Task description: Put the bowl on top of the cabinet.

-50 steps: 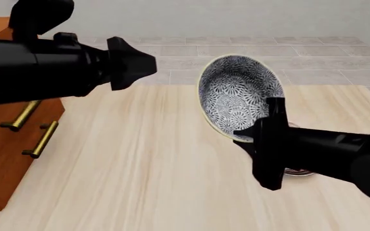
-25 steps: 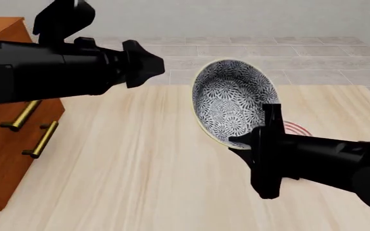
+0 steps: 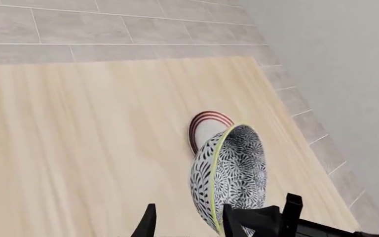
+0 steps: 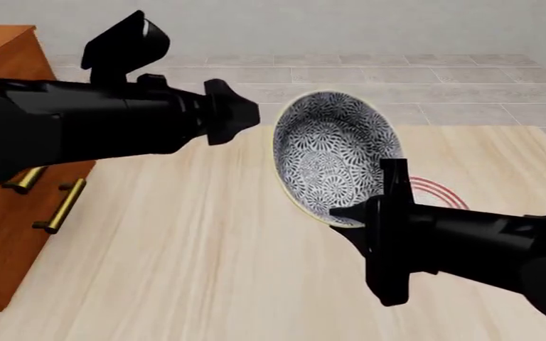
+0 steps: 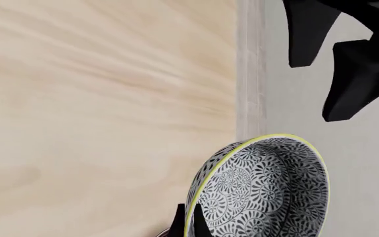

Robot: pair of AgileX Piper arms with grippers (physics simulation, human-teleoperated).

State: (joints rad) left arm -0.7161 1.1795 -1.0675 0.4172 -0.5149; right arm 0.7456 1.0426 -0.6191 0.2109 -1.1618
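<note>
Between the right gripper's (image 4: 379, 207) closed fingers sits the bowl's (image 4: 335, 156) rim. It looks hard, slippery and breakable; hold the rim tight. Left gripper (image 4: 239, 114): empty.

You are working in a simulated room dressed like a home, perhaps a dining or kitchen corner, and rendered rather than filmed. The table (image 4: 188, 249) is a pale, light-grained wooden surface with flat, even shading and no wear. Beyond its far edge you see a floor (image 4: 463, 78) of large grey tiles with thin grout lines, meeting a plain, off-white wall (image 4: 349, 25) with nothing on it. The household feel comes from the furnishings and tableware: a reddish-brown wooden cabinet (image 4: 8, 234) with brass bar handles at the table's left, a patterned bowl (image 4: 335, 160), and a red-ringed white plate (image 4: 439, 192). Two black arms are the only machinery.
</note>
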